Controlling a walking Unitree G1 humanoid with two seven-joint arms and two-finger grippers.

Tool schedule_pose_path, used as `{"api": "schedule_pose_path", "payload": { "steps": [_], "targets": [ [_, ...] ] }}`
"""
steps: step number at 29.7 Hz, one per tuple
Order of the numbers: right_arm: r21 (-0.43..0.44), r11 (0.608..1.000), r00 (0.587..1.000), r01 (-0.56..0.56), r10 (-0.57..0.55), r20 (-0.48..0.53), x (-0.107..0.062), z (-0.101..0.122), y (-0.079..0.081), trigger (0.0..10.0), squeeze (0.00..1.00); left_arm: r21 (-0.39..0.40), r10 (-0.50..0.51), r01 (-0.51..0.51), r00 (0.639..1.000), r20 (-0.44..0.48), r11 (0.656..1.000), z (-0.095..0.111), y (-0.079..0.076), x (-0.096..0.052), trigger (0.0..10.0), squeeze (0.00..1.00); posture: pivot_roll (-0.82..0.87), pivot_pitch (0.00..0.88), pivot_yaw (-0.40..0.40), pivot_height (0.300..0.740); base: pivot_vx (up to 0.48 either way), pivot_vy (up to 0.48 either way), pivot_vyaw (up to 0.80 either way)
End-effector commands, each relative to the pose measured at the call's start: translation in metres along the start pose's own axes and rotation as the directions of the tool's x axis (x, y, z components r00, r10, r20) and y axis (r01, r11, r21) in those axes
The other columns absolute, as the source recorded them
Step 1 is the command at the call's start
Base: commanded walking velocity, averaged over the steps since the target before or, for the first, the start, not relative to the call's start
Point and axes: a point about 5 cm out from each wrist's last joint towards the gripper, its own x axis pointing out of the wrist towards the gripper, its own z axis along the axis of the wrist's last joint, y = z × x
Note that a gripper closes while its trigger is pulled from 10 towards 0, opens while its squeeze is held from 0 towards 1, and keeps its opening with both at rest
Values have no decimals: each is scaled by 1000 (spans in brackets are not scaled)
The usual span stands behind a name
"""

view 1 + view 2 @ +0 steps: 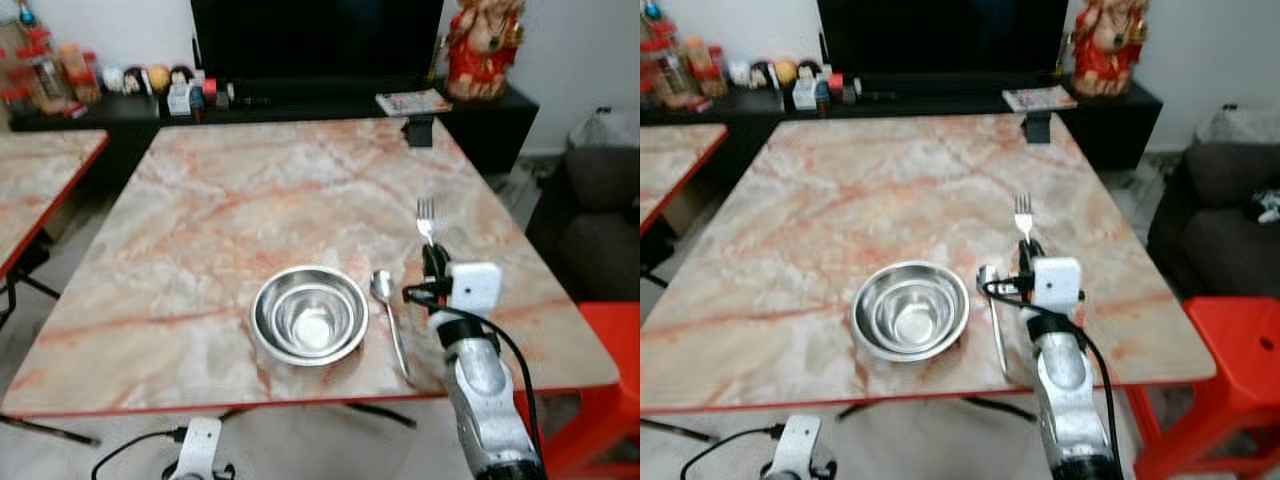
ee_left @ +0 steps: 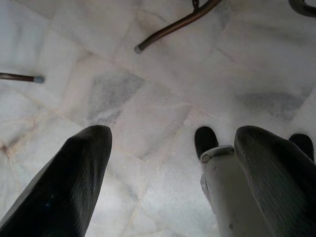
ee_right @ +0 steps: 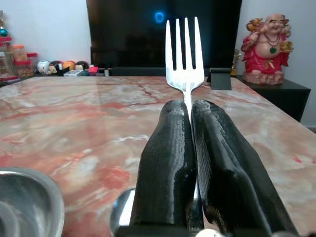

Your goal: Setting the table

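right wrist view: right gripper [image 3: 190, 163] clamped fork [image 3: 184, 54], tines pointing away over table [image 1: 200, 200]. bowl [image 1: 308, 316] and spoon [image 1: 388, 318] already laid near front edge. fork not yet placed, likely goes beside spoon. left gripper [image 2: 168, 173] spread, idle over floor.

Right pincer [image 3: 190, 148] raised forward, fingers pressed together — left pincer [image 2: 173, 168] hanging low, fingers spread
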Motion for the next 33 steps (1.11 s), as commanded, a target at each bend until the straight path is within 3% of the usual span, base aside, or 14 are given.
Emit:
{"api": "schedule_pose_path", "payload": {
  "steps": [1, 8, 11, 19, 22, 25, 33],
  "targets": [
    [-3, 1000, 1000, 20, -20, -22, -1, -4, -5, 10000, 0, -2, -7, 7, 1000, -19, 1000, -5, -3, -1, 10000, 0, -90, 0, 23, 740, 0, 0, 0],
    [-8, 1000, 998, 17, -18, -56, 1, -9, -8, 10000, 0, -2, -9, 9, 1000, -19, 1000, -5, -4, -1, 10000, 0, -91, 0, 24, 740, 0, 0, 0],
    [-49, 998, 995, 26, -30, -91, 7, -14, -15, 10000, 0, -3, -9, 9, 1000, -20, 1000, -6, -3, -1, 10000, 0, -91, 0, 27, 740, 0, 0, 0],
    [-26, 998, 995, 59, -61, -82, 20, -8, -28, 10000, 0, -5, -9, 9, 1000, -21, 1000, -6, -3, -1, 10000, 0, -85, 0, 25, 740, 0, 0, 0],
    [-16, 997, 979, 70, -72, -192, 30, -21, -35, 10000, 0, -9, -10, 9, 1000, -24, 1000, -7, -4, -1, 10000, 0, -81, 0, 25, 740, 0, 0, 0],
    [-13, 999, 954, 42, -44, -298, 32, -34, -32, 10000, 0, -14, -10, 10, 1000, -25, 1000, -7, -4, -1, 10000, 0, -72, 0, 19, 740, 0, 0, 0],
    [14, 1000, 946, -4, 9, -324, 36, -38, -19, 10000, 0, -18, -6, 6, 999, -31, 1000, -10, -3, -1, 10000, 0, -71, 0, 18, 740, 0, 0, 0]
  ]
}}
